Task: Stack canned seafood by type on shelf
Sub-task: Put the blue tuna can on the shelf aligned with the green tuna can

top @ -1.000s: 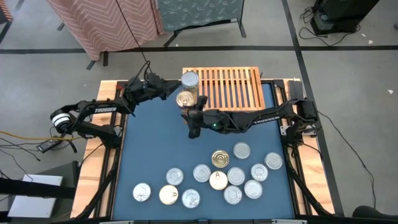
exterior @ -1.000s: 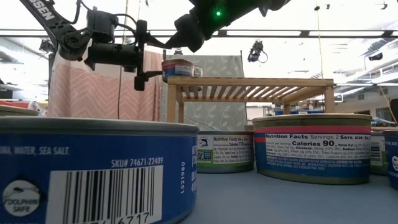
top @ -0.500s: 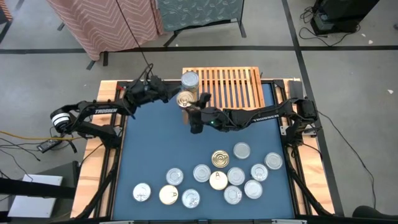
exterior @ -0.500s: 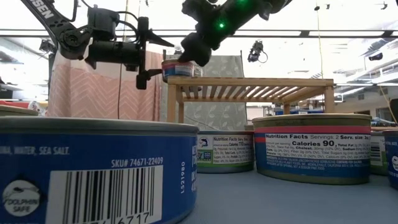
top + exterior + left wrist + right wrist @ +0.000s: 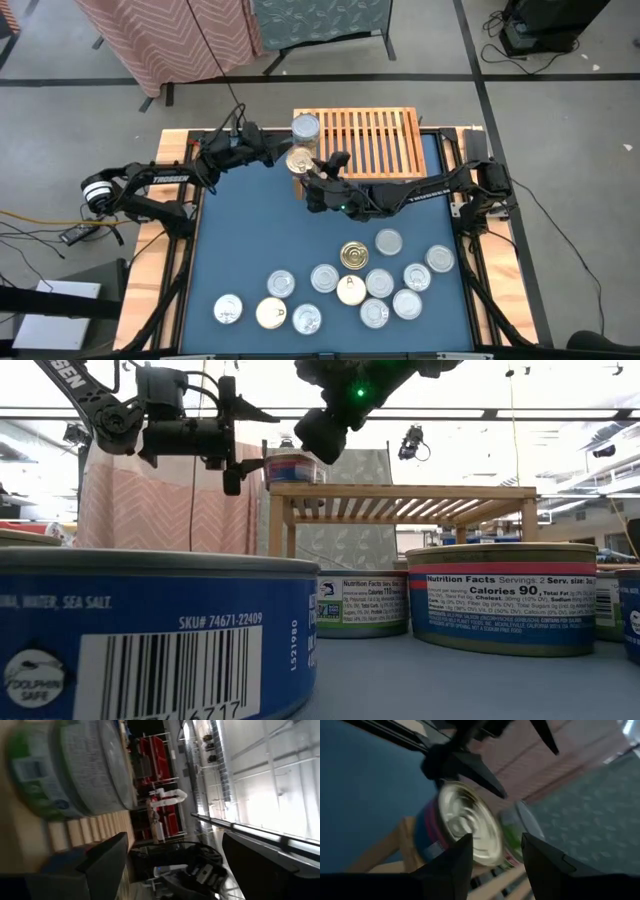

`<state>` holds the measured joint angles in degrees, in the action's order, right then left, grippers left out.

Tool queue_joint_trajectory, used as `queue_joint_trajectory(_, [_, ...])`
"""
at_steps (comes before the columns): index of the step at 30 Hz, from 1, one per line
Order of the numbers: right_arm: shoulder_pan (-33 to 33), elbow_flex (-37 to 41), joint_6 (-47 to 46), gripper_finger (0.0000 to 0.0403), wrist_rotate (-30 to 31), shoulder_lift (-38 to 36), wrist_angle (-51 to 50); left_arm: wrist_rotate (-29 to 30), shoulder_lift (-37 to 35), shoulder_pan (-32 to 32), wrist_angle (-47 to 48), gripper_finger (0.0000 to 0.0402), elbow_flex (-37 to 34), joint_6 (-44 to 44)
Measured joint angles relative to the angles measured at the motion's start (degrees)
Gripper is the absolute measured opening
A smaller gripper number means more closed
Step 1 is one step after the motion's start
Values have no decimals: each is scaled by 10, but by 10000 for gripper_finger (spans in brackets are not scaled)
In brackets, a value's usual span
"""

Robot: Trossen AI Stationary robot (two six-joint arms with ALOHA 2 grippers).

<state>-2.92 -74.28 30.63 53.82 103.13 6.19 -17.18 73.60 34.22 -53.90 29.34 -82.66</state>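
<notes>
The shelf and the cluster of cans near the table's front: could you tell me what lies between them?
In the high view, the right arm crosses bare blue table between shelf and cluster.

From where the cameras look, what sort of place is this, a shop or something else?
Probably a robotics lab, not a shop: two dark arms are bolted to a blue-topped table, tins and a small wooden rack are laid out as practice props, and cables run over the bare floor.
</notes>
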Motion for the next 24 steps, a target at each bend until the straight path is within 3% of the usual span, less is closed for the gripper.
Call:
queue_joint_trajectory(5, [-4,0,-1,171,65,0,-2,15,0,-8,1,329,0,-1])
queue_joint_trajectory(10, [-8,0,-8,168,64,-8,-3,21,0,-18,-3,328,0,6])
queue_joint_trajectory(17, [-22,0,-5,169,65,-16,-7,-75,-32,39,-179,325,0,13])
queue_joint_trajectory(22, [-30,0,-5,168,68,-16,-19,-216,-88,63,-313,319,0,-4])
queue_joint_trajectory(24, [-33,0,-5,168,84,-16,-36,-285,-121,63,-320,319,0,-5])
